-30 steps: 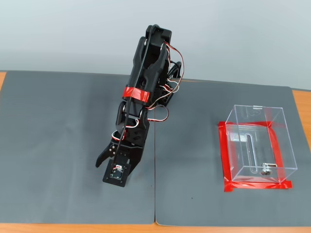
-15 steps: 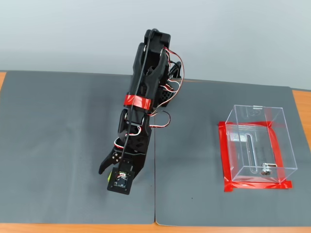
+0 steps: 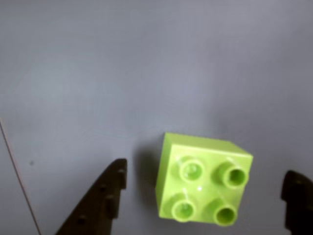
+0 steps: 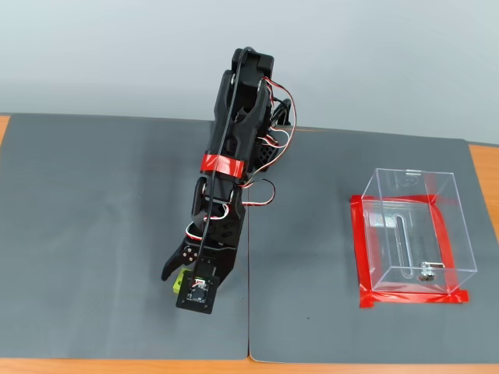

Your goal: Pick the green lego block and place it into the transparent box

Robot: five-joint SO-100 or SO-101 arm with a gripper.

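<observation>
End effector [image 3: 205,196], fingers spread wide, has dropped lower, straddling the green lego block [image 3: 202,178] without touching it.

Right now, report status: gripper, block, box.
Gripper open, fingers astride green lego block, no contact seen. Block on grey mat. Transparent box empty, path clear.

Two dark grey mats [image 4: 93,234] lie side by side on worktop [image 4: 483,167], seam [image 4: 249,312] between them running front to back. Orange wood of worktop shows at far left, far right and along near edge. Pale grey wall [image 4: 117,54] behind. Below me in wrist view: green lego block on grey mat surface [image 3: 146,63], thin pale line [image 3: 19,181] at left.
</observation>
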